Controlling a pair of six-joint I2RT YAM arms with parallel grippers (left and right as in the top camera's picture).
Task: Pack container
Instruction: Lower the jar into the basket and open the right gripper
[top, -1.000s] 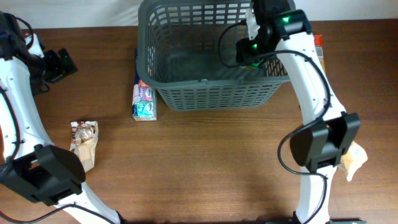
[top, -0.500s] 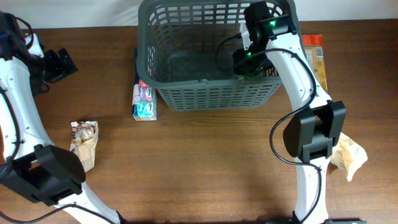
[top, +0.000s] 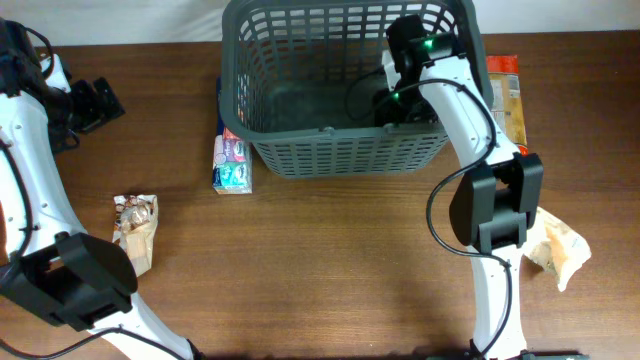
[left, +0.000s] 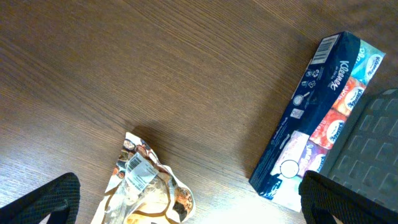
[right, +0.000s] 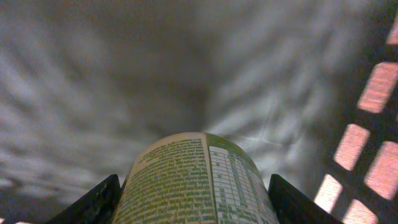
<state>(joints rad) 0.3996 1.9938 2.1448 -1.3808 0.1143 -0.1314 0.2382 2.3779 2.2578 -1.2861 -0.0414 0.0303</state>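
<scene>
The container (top: 340, 150) is a dark grey lattice basket at the back centre of the table. My right gripper (top: 398, 98) reaches down inside it near its right wall. In the right wrist view this gripper (right: 196, 202) is shut on a round canister (right: 193, 171) with a green and white printed label, one finger pad (right: 93, 202) on each side. The canister hangs just above the basket floor (right: 124, 74), with the slotted wall (right: 373, 143) to its right. My left gripper (top: 98, 102) stands open and holds nothing at the far left, high over the table.
A blue tissue pack (top: 231, 160) (left: 317, 112) lies against the basket's left wall. A crumpled snack bag (top: 135, 230) (left: 146, 193) lies front left. An orange box (top: 507, 90) lies right of the basket, and a tan bag (top: 560, 252) lies front right.
My right arm has gone almost straight down inside the basket with the canister. The left arm has not moved.
</scene>
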